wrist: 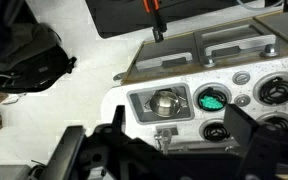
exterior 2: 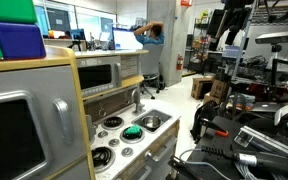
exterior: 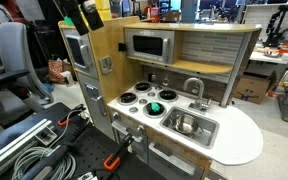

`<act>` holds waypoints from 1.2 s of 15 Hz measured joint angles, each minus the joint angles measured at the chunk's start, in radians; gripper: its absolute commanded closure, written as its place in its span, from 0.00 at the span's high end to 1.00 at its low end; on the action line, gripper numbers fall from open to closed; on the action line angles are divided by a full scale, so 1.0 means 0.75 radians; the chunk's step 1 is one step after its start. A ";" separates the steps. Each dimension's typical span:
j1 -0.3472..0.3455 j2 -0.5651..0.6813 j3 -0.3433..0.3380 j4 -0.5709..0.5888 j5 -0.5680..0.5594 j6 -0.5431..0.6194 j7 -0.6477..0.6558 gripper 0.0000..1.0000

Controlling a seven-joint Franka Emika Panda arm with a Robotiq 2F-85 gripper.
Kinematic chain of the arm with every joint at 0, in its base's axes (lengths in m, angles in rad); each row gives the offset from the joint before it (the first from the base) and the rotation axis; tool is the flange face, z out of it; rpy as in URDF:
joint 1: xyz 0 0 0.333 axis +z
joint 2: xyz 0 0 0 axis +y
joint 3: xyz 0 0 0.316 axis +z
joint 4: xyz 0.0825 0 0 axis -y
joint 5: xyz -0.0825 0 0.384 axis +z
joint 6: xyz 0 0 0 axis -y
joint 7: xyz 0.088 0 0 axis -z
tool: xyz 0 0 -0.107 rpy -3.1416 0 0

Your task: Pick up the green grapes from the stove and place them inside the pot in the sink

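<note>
My gripper (wrist: pixel 164 150) fills the bottom of the wrist view, fingers spread wide with nothing between them, well above the toy kitchen. The green grapes (wrist: pixel 213 99) lie right of centre in that view, on the burner of the stove (exterior: pixel 146 98) just beside the sink (wrist: pixel 134 103). The pot (wrist: pixel 164 101) stands inside the basin, left of the grapes.

I think the long way down is the main hazard. If I drift off line, one finger could land on the burner ring or the white cooktop instead of straddling the cluster. If I close off-centre, the lumpy toy could squirt out sideways. On the carry, the curved faucet (exterior: pixel 194 88) stands at the sink's edge and could catch a finger. The pot is smaller than the basin, so an early drop would probably land in the sink beside it.

The grapes show as a bright green blob with pale flecks, about as wide as the burner ring. Single grapes are too small to make out.
</note>
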 measured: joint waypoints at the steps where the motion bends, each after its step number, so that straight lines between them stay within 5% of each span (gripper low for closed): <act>1: 0.000 0.001 0.000 -0.007 0.000 0.000 0.000 1.00; 9: 0.000 0.008 0.000 -0.017 0.000 0.000 0.000 1.00; 18: 0.151 0.011 -0.257 0.017 0.004 0.015 -0.647 1.00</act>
